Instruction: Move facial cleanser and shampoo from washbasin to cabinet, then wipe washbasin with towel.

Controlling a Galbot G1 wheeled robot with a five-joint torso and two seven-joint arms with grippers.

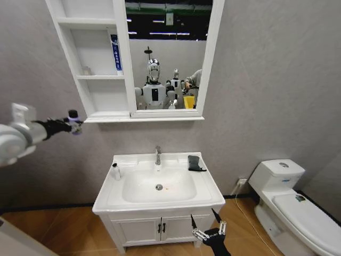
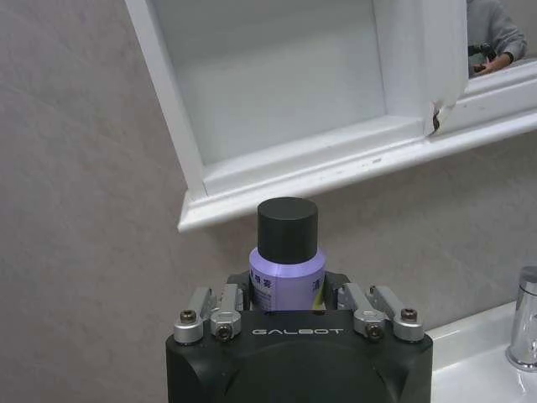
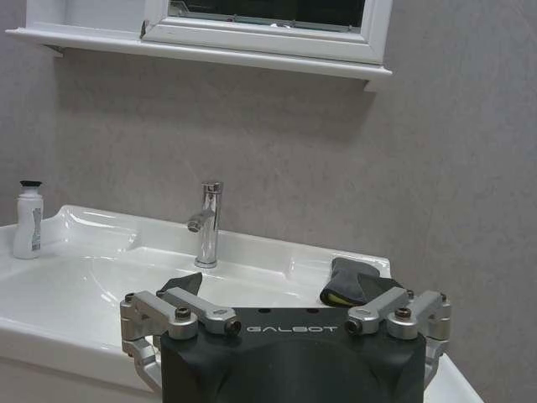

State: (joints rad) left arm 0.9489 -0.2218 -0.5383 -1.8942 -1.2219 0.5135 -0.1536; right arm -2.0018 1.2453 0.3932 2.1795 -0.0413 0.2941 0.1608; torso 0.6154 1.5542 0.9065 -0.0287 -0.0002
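Head view: nearest the camera, the right gripper point(image 1: 209, 226) hangs low in front of the washbasin point(image 1: 128, 198), fingers spread and empty. Farther off, the left gripper point(image 1: 71, 125) is raised beside the cabinet point(image 1: 101, 114), just outside its lowest shelf, gripping a purple bottle with a dark cap point(image 1: 73, 118). A white bottle point(image 1: 115, 172) stands at the basin's left rear corner; the dark towel point(image 1: 195, 163) lies at the right rear, right of the tap point(image 1: 157, 155). A blue-and-white tube point(image 1: 115, 53) stands on the middle shelf.

Left wrist view: the fingers are closed around the purple bottle's point(image 2: 287, 267) body below its cap, upright. The lowest shelf sits above and ahead. The bottle should probably rise clear of the shelf's front lip, stay vertical, then go in well back from the edge.

Right wrist view: the right gripper point(image 3: 285, 317) is wide open, holding nothing, facing tap point(image 3: 206, 222), towel point(image 3: 354, 282) and white bottle point(image 3: 29, 220).
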